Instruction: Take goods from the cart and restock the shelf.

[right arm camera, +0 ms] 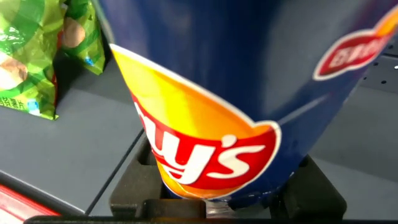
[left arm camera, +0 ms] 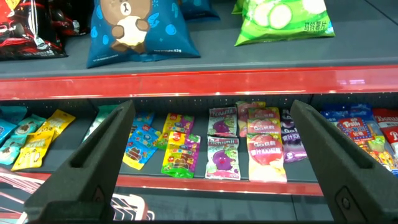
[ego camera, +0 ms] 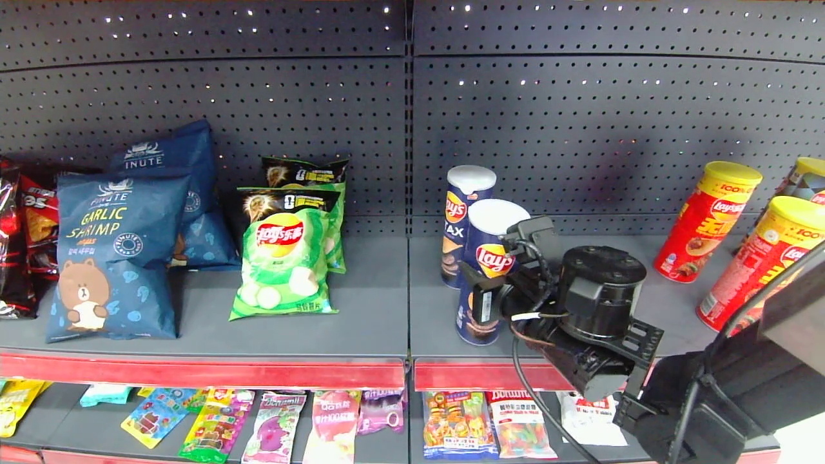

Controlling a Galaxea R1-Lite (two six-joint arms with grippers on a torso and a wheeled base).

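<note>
One upright blue chip canister (ego camera: pixel 492 256) is clamped in the right gripper (ego camera: pixel 482 301) at five o'clock of its shelved twin (ego camera: pixel 469 193), while the left gripper (left arm camera: pixel 211 160) is held with jaws apart.

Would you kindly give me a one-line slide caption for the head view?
Right gripper grasps a blue chip can upright near the grey shelf front, just before a second blue can.

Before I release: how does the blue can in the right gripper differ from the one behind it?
The front blue can sits in the right gripper; the rear blue can stands free. The front blue can is nearer the red shelf edge, the rear blue can nearer the pegboard. Both are upright, blue, white-lidded.
</note>
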